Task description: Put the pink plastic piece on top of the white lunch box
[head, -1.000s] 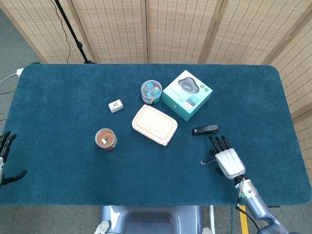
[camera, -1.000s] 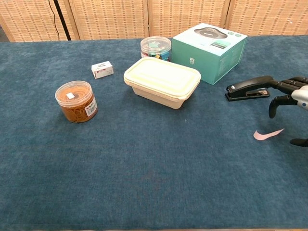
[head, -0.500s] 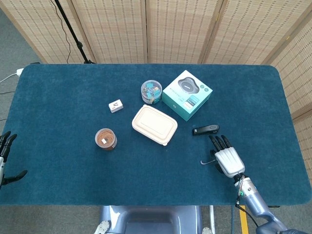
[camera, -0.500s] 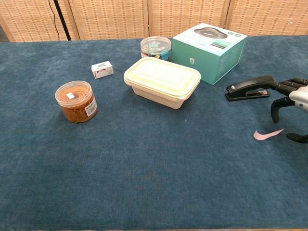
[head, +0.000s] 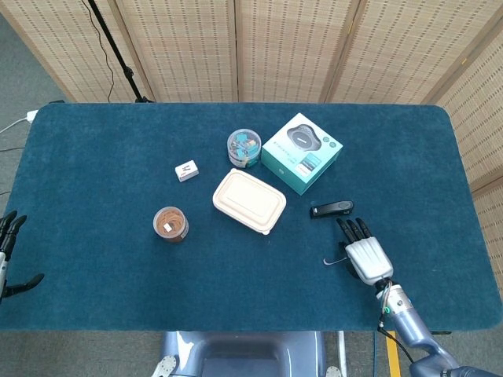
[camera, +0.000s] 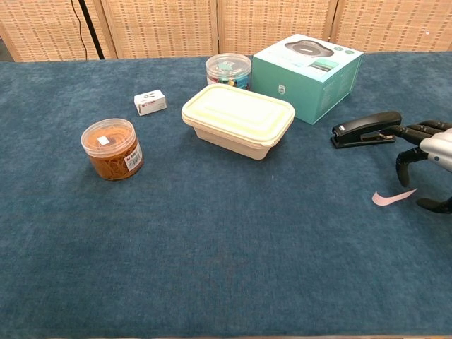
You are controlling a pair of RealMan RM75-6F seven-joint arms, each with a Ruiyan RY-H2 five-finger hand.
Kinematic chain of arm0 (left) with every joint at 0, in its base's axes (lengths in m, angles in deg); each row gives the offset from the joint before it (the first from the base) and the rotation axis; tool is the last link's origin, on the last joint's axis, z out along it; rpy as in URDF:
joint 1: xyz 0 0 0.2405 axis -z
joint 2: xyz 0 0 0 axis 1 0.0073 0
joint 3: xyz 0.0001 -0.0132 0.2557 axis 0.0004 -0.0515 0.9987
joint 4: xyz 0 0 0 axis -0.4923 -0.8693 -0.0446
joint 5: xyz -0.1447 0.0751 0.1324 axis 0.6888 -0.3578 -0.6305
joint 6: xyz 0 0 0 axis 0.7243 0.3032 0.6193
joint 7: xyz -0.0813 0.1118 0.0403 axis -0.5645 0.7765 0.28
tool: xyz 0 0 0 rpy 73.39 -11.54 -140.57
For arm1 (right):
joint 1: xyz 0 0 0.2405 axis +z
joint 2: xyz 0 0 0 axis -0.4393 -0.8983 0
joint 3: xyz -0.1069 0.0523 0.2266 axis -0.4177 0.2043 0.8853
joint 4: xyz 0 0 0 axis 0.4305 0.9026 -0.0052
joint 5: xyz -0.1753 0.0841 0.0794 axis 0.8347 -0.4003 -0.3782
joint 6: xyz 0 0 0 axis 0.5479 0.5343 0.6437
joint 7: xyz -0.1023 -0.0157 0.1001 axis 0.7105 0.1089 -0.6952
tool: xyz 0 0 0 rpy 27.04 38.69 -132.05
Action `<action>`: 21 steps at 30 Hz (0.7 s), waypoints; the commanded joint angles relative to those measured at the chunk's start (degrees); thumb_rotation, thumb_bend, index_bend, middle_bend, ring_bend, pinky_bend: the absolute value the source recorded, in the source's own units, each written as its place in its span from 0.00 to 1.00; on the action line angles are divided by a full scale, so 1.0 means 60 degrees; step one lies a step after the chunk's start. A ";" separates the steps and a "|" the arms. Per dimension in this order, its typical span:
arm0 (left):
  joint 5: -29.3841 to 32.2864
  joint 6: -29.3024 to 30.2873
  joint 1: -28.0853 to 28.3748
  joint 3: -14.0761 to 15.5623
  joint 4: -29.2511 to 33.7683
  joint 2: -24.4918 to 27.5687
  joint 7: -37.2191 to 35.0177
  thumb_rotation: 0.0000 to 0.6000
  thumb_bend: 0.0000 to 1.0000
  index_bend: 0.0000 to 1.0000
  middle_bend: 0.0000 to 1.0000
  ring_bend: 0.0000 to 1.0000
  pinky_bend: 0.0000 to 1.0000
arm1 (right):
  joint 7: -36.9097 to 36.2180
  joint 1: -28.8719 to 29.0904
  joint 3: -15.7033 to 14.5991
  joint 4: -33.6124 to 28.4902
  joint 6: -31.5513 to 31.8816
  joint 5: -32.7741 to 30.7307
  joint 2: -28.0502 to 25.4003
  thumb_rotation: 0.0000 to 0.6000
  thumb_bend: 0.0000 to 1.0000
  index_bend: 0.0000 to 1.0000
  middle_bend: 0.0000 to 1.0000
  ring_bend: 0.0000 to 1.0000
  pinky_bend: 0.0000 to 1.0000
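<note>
One pink plastic piece point(camera: 393, 197) | flat | long axis left-right

Right hand point(head: 368, 259) with silver-white back, black fingers point(head: 351, 230), grey-blue forearm; left hand point(head: 8, 255) black-fingered too.

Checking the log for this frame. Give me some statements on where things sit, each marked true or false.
1. The pink piece lies on the table, not on the lunch box. True.
2. The right hand holds the stapler. False: the stapler lies on the table, ungripped.
3. The lunch box lid is on. True.
4. The orange jar stands on the teal box. False: it stands on the table, far to the left of it.
5. The left hand touches the lunch box. False: it is at the table's left edge.
</note>
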 commanded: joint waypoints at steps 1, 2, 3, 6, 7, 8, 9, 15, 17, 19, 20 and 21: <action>-0.0002 -0.0007 0.0002 0.0004 0.0007 -0.0005 0.0019 1.00 0.04 0.00 0.00 0.00 0.00 | -0.0039 0.0025 -0.0018 0.0040 -0.0009 -0.0015 0.0043 1.00 0.38 0.48 0.00 0.00 0.00; -0.0001 -0.0005 0.0000 0.0004 0.0012 -0.0006 0.0021 1.00 0.04 0.00 0.00 0.00 0.00 | -0.0052 0.0033 -0.0023 0.0057 -0.0008 -0.0016 0.0058 1.00 0.38 0.49 0.00 0.00 0.00; 0.0007 -0.0002 -0.0003 0.0001 0.0016 -0.0007 0.0019 1.00 0.04 0.00 0.00 0.00 0.00 | -0.0065 0.0043 -0.0030 0.0076 -0.0008 -0.0022 0.0076 1.00 0.39 0.50 0.00 0.00 0.00; 0.0029 -0.0004 -0.0007 -0.0006 0.0024 -0.0004 0.0019 1.00 0.04 0.00 0.00 0.00 0.00 | -0.0080 0.0061 -0.0043 0.0116 0.0012 -0.0021 0.0105 1.00 0.39 0.52 0.00 0.00 0.00; 0.0037 -0.0009 -0.0006 -0.0009 0.0026 -0.0006 0.0020 1.00 0.04 0.00 0.00 0.00 0.00 | -0.0086 0.0070 -0.0054 0.0125 0.0015 -0.0020 0.0111 1.00 0.39 0.52 0.00 0.00 0.00; 0.0039 -0.0013 -0.0004 -0.0009 0.0026 -0.0006 0.0023 1.00 0.04 0.00 0.00 0.00 0.00 | -0.0089 0.0075 -0.0060 0.0129 0.0010 -0.0021 0.0113 1.00 0.39 0.52 0.00 0.00 0.00; 0.0039 -0.0020 -0.0001 -0.0009 0.0026 -0.0006 0.0026 1.00 0.04 0.00 0.00 0.00 0.00 | -0.0090 0.0083 -0.0067 0.0140 0.0004 -0.0025 0.0118 1.00 0.39 0.52 0.00 0.00 0.00; 0.0039 -0.0043 0.0010 -0.0007 0.0029 -0.0011 0.0044 1.00 0.04 0.00 0.00 0.00 0.00 | -0.0104 0.0111 -0.0070 0.0236 -0.0019 -0.0091 0.0175 1.00 0.41 0.53 0.00 0.00 0.00; 0.0045 -0.0048 0.0012 -0.0009 0.0031 -0.0013 0.0044 1.00 0.04 0.00 0.00 0.00 0.00 | -0.0108 0.0121 -0.0071 0.0276 -0.0025 -0.0108 0.0192 1.00 0.41 0.53 0.00 0.00 0.00; 0.0057 -0.0052 0.0013 -0.0014 0.0032 -0.0014 0.0044 1.00 0.04 0.00 0.00 0.00 0.00 | -0.0095 0.0135 -0.0067 0.0323 -0.0037 -0.0131 0.0213 1.00 0.42 0.53 0.00 0.00 0.00; 0.0061 -0.0054 0.0013 -0.0016 0.0033 -0.0012 0.0043 1.00 0.04 0.00 0.00 0.00 0.00 | -0.0089 0.0140 -0.0066 0.0342 -0.0043 -0.0143 0.0221 1.00 0.43 0.53 0.00 0.00 0.00; 0.0066 -0.0058 0.0015 -0.0018 0.0036 -0.0012 0.0041 1.00 0.04 0.00 0.00 0.00 0.00 | -0.0092 0.0148 -0.0063 0.0363 -0.0045 -0.0152 0.0231 1.00 0.43 0.54 0.00 0.00 0.00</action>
